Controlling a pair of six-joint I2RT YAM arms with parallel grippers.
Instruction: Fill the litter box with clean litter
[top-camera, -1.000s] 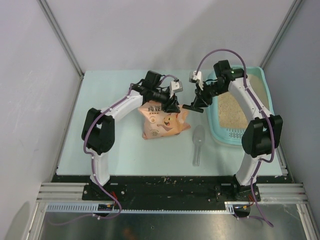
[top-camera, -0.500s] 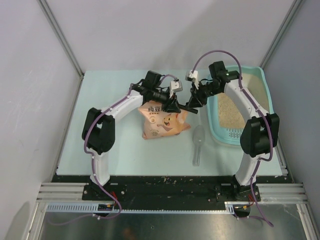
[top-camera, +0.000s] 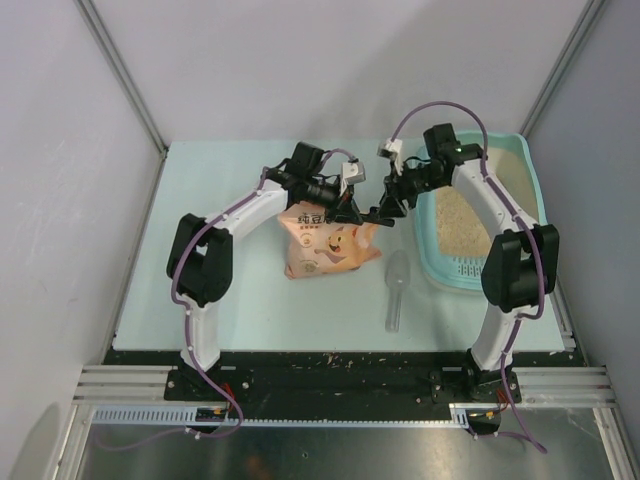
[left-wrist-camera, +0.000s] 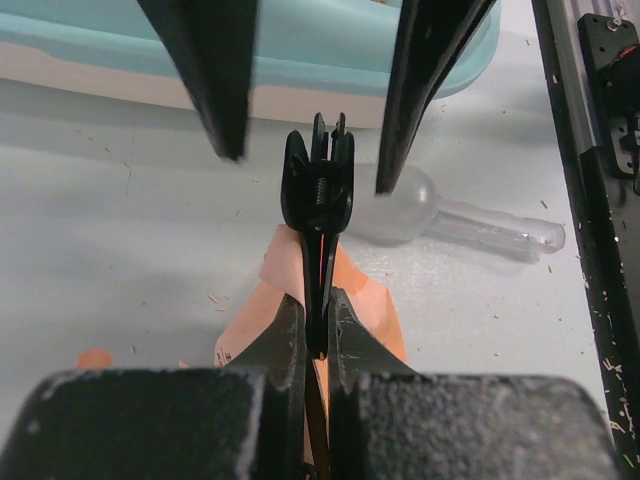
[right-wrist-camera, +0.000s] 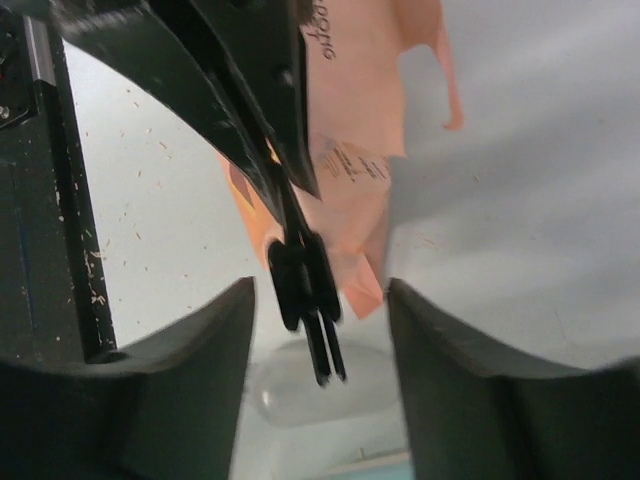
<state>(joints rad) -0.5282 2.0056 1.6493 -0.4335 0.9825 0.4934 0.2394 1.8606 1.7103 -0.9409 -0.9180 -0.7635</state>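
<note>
Two arms are seen, L and R, each w/ a two-finger gripper; one litter box (top-camera: 465, 268), one bag (top-camera: 325, 250), one scoop (top-camera: 396, 290) and one clip (left-wrist-camera: 318, 185) are counted on or over one pale green table (top-camera: 220, 200).

Litter box: teal plastic, rectangular w/ rounded corners and raised rim, set at the table's far right beside the R arm; a perforated ledge is seen at its near short end. Litter (top-camera: 460, 225), fine beige grains, is spread over its floor.

Bag: peach-pink, glossy, printed w/ a cartoon cat, placed centre-table. Scoop: clear plastic, rounded bowl w/ a tube-like handle, laid between bag and box.

Clip: black, narrow, ribbed at its head, held above the bag's top.

L gripper (left-wrist-camera: 317, 315): fingers pressed together, the clip's thin tail pinched between them. R gripper (right-wrist-camera: 320, 290): fingers spread, one on either side of the clip's head; contact can't be told.
</note>
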